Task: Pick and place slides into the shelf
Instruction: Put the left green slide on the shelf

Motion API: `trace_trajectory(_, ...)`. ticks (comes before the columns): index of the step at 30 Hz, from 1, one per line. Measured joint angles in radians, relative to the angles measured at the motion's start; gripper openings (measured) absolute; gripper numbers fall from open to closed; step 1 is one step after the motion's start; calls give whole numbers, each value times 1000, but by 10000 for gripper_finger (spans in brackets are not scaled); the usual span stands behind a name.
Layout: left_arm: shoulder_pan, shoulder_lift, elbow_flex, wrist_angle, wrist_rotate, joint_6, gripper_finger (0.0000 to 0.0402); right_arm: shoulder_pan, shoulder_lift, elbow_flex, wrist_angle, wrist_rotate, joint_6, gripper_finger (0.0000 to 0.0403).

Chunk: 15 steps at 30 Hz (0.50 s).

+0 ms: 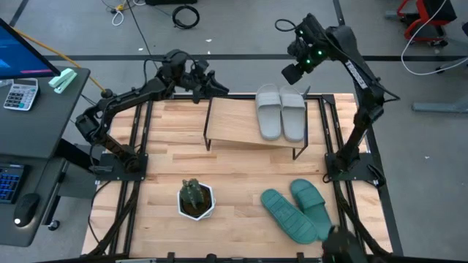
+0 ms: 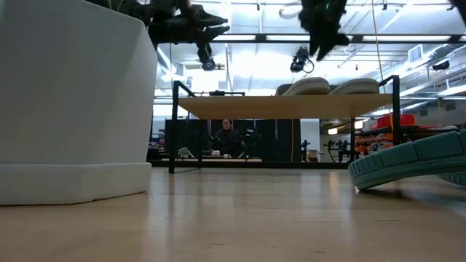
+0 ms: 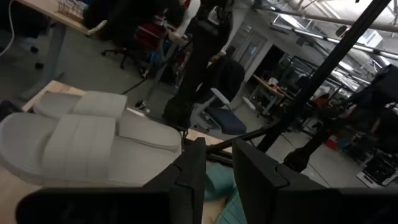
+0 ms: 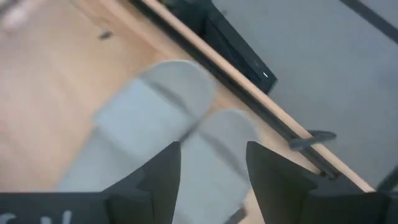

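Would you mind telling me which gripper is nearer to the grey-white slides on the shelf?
Right. The right gripper hovers just above the grey-white slides; the left gripper sits off beyond the shelf's other end.

left dark six-joint arm bent at the elbow, reaching toward the table's far edge, its two-finger left gripper [image 1: 212,86] raised, fingers [image 3: 190,176] narrowly parted, apparently empty. right dark six-joint arm stretched up and over the far right side, right gripper [image 1: 291,73] raised, fingers [image 4: 163,171] apart, holding nothing.
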Motion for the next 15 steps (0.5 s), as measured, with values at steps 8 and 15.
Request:
trace_trajectory(8, -55, 0, 0, -6, 19, 7, 95, 237, -190, -109, 2, -73, 127, 187)
trace_trajectory(15, -89, 0, 0, -38, 93, 47, 92, 480, -453, -411, 1, -65, 423, 187)
